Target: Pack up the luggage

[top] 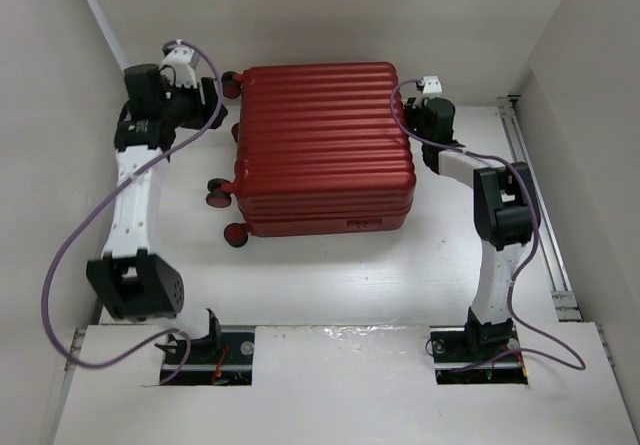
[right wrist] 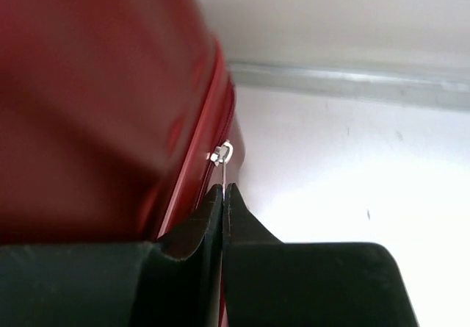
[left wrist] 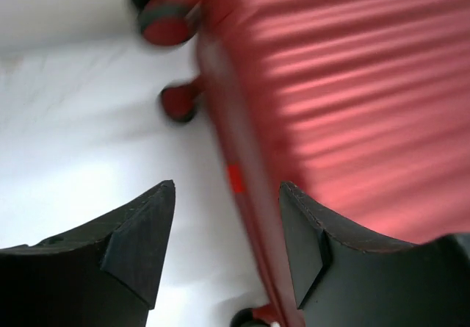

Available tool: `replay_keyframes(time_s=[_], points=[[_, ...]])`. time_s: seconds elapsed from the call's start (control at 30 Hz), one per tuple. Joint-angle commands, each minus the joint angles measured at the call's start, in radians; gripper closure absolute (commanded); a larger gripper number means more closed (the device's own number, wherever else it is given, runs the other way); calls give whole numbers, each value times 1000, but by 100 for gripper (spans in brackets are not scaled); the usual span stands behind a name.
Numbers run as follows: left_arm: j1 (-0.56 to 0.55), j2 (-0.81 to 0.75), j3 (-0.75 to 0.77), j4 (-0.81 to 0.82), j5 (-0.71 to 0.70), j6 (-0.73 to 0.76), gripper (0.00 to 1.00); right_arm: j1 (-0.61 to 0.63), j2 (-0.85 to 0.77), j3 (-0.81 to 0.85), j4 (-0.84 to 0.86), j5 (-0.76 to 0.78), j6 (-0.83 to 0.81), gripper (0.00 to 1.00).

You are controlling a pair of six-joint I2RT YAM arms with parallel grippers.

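We see the luggage (top: 325, 145) lying flat on the white desk (top: 330, 275), toward the far side and between the two arms. Its dark-red ribbed shell faces up. The two halves are shut together, so its inside is hidden from us. Its small wheels (top: 218, 197) stick out along the left side.

On the right side of the case, the right end effector (right wrist: 223, 187) is closed tight. Its tips pinch a thin silver zipper pull (right wrist: 220, 153) that sits on the seam between the two shells.

At the far left corner, close to the wheels, the left end effector (left wrist: 228, 186) stands about half open with nothing between its fingers (left wrist: 139, 246). In its wrist view the blurred edge of the case runs under the gap.

Purple cables (top: 60, 255) loop off both arms. A metal rail (top: 535, 195) runs along the right edge of the desk.
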Motion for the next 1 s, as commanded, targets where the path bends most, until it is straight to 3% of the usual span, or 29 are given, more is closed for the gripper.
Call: replay_keyframes(time_s=[0.0,0.1,0.3,0.43,0.63,0.73,0.87,0.97], points=[[-53,78,-9,33,-319,28,46,103,-152,-104,81,-62,9,100],[-138,160,7,24,-421,131,46,149,-226,-233,134,-39,9,100],[-158,345,127,-27,-349,183,46,268,-450,-463,190,29,-2,100],[-179,490,304,-59,-222,293,46,462,-583,-657,190,72,24,100],[-290,680,598,-266,-122,572,47,785,-717,-773,190,196,158,100],[-337,691,627,-278,-99,625,48,903,-796,-825,127,243,217,100],[-359,632,581,-278,10,646,48,939,-979,-940,-53,369,276,100],[-396,523,494,-299,-2,688,48,948,-1140,-998,-186,411,287,100]])
